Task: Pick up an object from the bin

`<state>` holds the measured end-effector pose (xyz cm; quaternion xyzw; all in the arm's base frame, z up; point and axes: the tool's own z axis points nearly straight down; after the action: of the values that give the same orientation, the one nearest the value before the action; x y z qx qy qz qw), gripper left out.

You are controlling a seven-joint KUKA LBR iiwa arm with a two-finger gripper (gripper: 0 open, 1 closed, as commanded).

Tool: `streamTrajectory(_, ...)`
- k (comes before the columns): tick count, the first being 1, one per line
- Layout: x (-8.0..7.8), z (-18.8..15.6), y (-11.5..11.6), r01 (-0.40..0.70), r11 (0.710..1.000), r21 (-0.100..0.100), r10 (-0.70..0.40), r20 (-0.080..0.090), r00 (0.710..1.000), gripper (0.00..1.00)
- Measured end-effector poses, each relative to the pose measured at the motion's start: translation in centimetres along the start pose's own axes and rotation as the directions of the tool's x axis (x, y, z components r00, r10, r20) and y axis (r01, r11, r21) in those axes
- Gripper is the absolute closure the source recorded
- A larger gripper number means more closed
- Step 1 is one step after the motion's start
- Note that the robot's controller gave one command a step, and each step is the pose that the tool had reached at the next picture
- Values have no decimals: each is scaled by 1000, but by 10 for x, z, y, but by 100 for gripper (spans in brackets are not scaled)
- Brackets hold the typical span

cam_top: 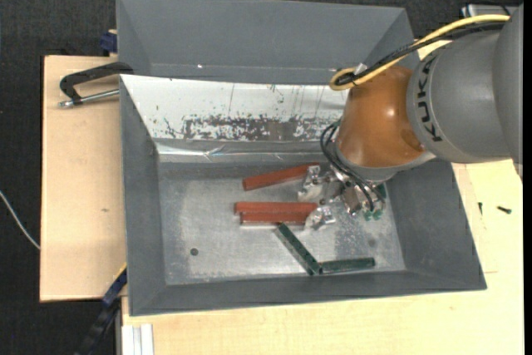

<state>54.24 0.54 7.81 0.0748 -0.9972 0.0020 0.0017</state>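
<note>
My gripper point(349, 197) hangs low over the right middle of the bin floor, just below the orange wrist cover. Right at its left side lie two red-brown bars with shiny metal ends. The upper bar point(273, 177) slants up toward the gripper and the lower bar point(268, 214) lies almost level; their metal ends reach under the gripper's left edge. I cannot tell whether it touches them. A dark green angled piece point(326, 265) lies just below, one leg running up-left toward the lower bar and the other flat along the front wall.
The arm and its orange cover hide the bin's right rear part. A small dark speck point(194, 253) lies on the floor at the front left. The bin's sloped walls close in on all sides.
</note>
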Motion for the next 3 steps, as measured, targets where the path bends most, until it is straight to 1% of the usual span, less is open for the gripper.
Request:
streamTrajectory(1, 1, -2, 0, -1, 1000, -1, 1, 3, 1000, 100)
streamTrajectory(2, 2, -18, 2, 0, 1000, -4, 0, 2, 1000, 100)
streamTrajectory(3, 0, -34, 2, 0, 1000, -4, 0, 10, 1000, 100)
